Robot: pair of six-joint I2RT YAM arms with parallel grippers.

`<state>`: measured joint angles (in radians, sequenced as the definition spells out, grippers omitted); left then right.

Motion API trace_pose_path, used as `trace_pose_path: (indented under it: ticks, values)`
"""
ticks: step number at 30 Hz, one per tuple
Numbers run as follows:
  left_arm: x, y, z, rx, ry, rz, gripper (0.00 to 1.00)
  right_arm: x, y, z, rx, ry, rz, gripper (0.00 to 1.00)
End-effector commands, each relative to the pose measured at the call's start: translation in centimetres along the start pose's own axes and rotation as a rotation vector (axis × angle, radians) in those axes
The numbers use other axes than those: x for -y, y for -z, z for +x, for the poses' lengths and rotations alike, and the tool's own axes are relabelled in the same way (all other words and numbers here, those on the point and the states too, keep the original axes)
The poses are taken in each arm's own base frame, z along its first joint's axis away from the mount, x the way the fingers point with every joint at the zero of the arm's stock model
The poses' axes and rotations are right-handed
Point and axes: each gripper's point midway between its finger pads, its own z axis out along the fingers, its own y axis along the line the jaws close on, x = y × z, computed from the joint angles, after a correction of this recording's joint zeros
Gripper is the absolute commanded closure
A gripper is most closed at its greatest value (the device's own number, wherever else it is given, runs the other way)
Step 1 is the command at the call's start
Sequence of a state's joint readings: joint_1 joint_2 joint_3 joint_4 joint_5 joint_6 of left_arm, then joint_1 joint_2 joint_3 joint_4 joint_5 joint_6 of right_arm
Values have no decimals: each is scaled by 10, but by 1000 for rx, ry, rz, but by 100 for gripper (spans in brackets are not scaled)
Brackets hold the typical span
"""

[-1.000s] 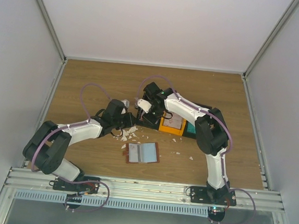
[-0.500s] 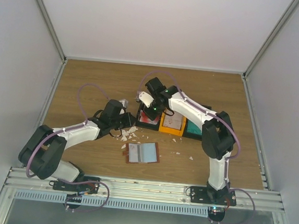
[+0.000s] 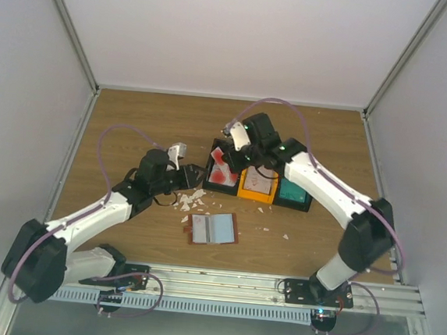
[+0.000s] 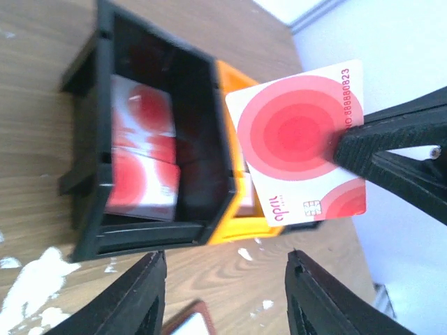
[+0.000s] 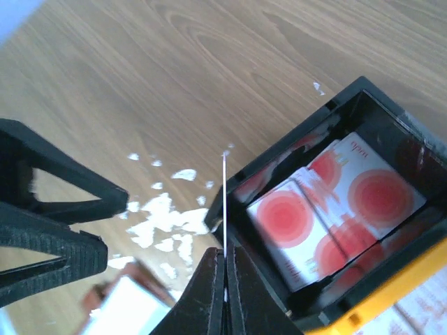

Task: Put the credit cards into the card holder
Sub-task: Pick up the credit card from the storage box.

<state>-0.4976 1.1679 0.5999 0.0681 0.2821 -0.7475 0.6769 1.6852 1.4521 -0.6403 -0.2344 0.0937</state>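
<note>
My overhead camera sits high behind my bases, looking down on the whole table (image 3: 149, 118). My left wrist camera looks close at the black tray (image 4: 89, 209), upper left; my right wrist camera shares it, lower right.

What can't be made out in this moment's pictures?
Pockets of the card holder: too small in the top view, cut off by the bottom edge in the left wrist view, blurred in the right wrist view.
Face of the held card: edge-on in the right wrist view.
Count of cards in the black tray: blurred, overlapping, left wrist view.
</note>
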Motion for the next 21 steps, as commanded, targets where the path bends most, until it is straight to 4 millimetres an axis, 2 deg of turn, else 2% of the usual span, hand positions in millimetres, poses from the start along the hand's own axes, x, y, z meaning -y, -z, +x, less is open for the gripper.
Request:
trace_pose_path:
  ticks: [1,2,7,10,12,14,15,21]
  values:
    - [45,19,-4,-6,-52,203,47,-20,42,-13,160,-263,-163,100]
    - [52,22,-2,-20,-54,236,45,-28,46,-6,159,-308,-228,100]
    - [80,32,13,-131,-34,394,39,-58,68,0,197,-498,-471,99]
    - [86,37,17,-159,7,432,39,-74,78,0,214,-575,-612,100]
    - [88,39,18,-169,34,446,41,-79,78,6,195,-626,-671,100]
    - [91,41,18,-173,61,462,48,-83,77,11,172,-677,-722,99]
    - [91,40,18,-179,77,458,55,-85,76,14,161,-692,-737,99]
    - [84,39,21,-181,111,435,84,-75,70,27,152,-750,-722,99]
